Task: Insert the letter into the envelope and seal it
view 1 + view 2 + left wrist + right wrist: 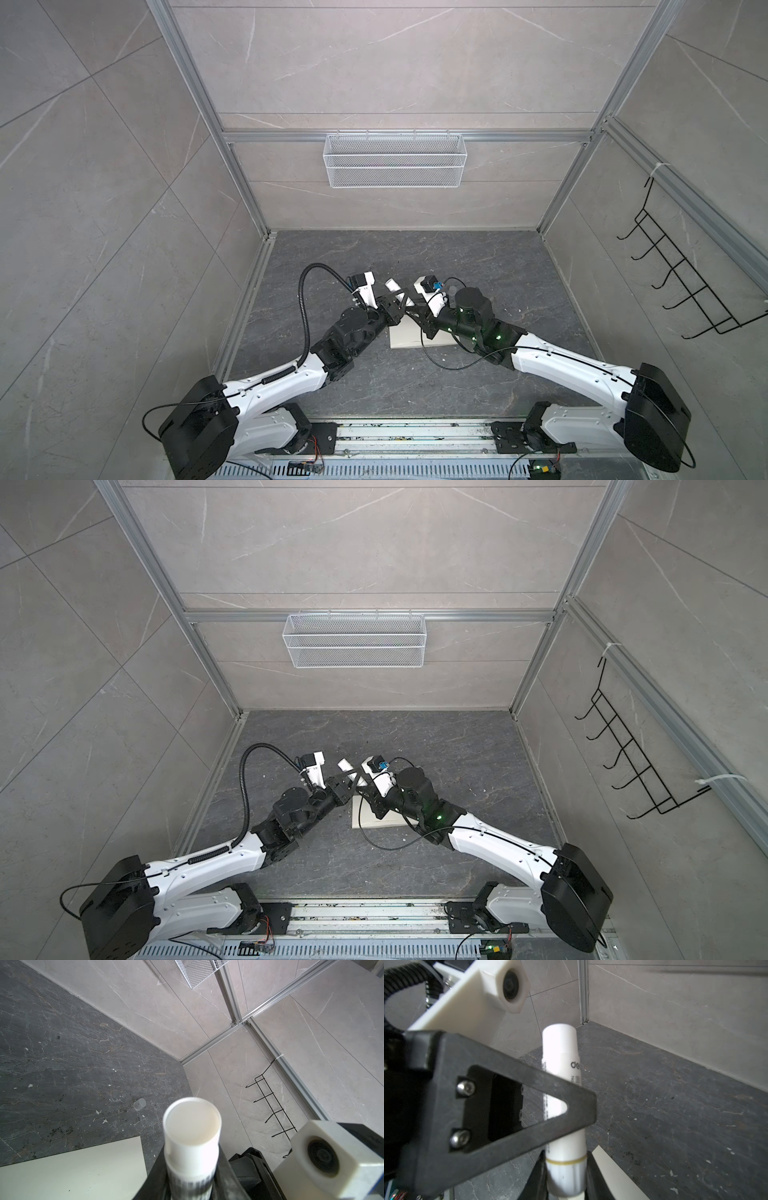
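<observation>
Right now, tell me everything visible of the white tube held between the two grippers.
The white tube is a slim, plastic-looking cylinder with dark print down its side, a thin gold band and a greyish base. Its far end shows a rim around a flat cream face. It is held off the table, tilted: the left gripper clamps its middle, the right gripper its base.
</observation>
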